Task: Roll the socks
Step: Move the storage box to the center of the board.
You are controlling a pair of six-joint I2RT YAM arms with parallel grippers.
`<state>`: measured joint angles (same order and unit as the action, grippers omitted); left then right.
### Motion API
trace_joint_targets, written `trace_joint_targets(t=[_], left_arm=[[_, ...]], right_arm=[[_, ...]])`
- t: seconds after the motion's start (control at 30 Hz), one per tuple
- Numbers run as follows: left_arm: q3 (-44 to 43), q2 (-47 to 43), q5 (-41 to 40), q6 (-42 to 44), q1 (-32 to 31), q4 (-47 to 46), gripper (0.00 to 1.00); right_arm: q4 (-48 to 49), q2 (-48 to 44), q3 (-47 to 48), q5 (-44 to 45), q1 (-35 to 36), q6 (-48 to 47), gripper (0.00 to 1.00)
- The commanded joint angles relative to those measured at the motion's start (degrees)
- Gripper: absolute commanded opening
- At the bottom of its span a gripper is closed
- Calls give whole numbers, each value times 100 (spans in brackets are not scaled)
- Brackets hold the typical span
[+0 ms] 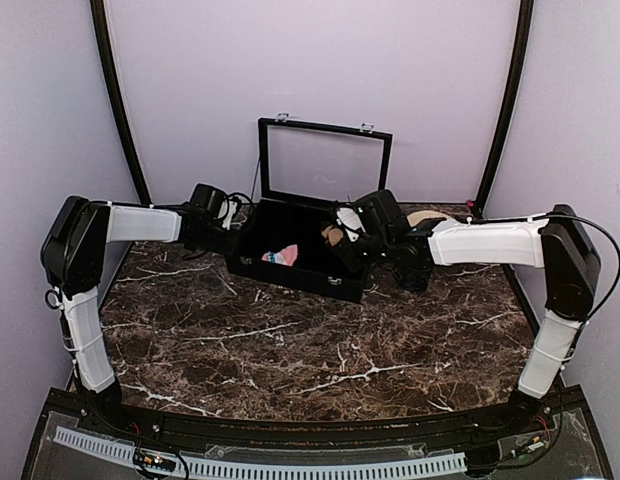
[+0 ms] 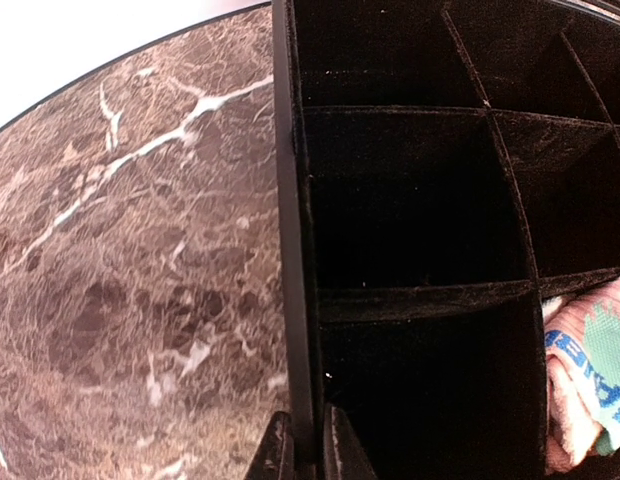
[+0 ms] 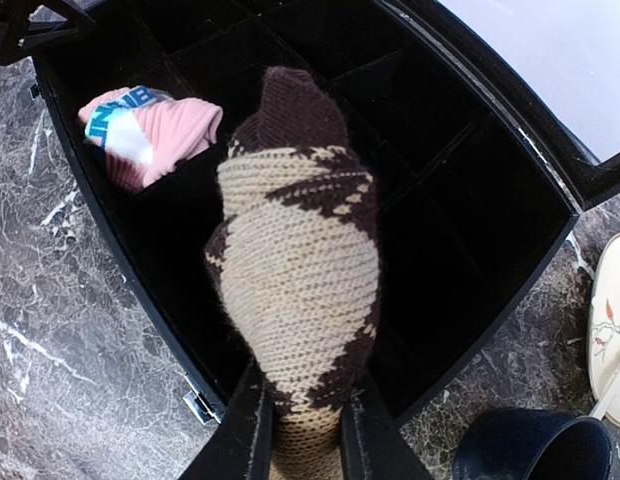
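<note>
A black divided box (image 1: 290,281) stands at the back of the table with its lid up. The pink sock (image 1: 281,256) (image 2: 590,380) (image 3: 155,130), with teal and white patches, lies rolled in one compartment. My right gripper (image 3: 302,430) (image 1: 347,238) is shut on the tan sock with dark brown patches. It holds that sock bunched above the box's open compartments. My left gripper (image 2: 308,450) (image 1: 223,226) is shut on the box's left side wall (image 2: 295,250), one finger outside and one inside.
The lid (image 1: 325,160) stands upright behind the box. On the marble table (image 1: 290,350), right of the box, are a dark blue cup (image 3: 530,445) and a white object (image 3: 612,310). Purple walls close in the back and sides.
</note>
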<state>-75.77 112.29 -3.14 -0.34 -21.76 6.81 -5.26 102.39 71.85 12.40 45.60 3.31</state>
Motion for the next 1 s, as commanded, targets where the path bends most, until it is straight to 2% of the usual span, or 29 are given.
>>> trace_joint_targets(t=[0.0,0.5,0.97], left_arm=[[646,-118,-283,530,-39,960,0],[1656,-853,-410,204,-33,853,0],[1691,-988,-475,218,-39,955,0]], right_arm=[[-50,-198,-49,-70,119,27,0],[-568,-172,-62,-240,292,119,0],[-1595,371,502,-425,298,133,0]])
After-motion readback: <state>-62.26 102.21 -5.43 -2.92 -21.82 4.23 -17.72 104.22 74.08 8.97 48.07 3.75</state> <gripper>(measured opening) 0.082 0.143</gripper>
